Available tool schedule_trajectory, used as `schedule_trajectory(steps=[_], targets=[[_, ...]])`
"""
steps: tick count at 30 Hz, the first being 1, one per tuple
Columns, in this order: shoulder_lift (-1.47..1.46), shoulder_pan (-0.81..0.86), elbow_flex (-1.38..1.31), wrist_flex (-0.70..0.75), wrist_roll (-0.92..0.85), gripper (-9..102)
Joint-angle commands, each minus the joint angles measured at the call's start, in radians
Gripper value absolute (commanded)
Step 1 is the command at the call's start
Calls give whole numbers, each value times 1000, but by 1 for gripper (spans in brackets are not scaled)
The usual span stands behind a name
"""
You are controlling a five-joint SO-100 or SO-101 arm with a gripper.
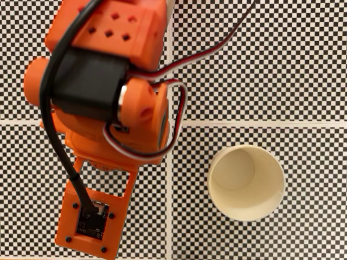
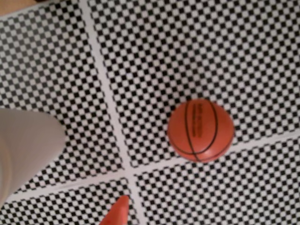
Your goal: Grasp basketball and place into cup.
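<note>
Nearest the wrist camera, one orange pincer [image 2: 117, 213] tip pokes in, its state impossible to tell, poised above the checkered worktop [image 2: 234, 47] for a grasp, the basketball [image 2: 200, 130] lying free beyond; the cup [image 1: 246, 182] stands upright, mouth ready.

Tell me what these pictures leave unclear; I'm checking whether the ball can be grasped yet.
- Gripper: the wrist view's bottom edge cuts it to one orange tip, so open or shut is unknowable.
- Basketball: lettering too blurred to read.
- Cup: wrist view's left edge cuts it off.
- Fixed view: the arm hides the surface beneath it.
</note>
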Motion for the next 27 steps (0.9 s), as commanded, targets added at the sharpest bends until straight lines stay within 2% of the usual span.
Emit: schedule_trajectory(steps=[1,27], targets=[[-17,11,-52,11,-6,66],[-344,32,-344,9,3,67]])
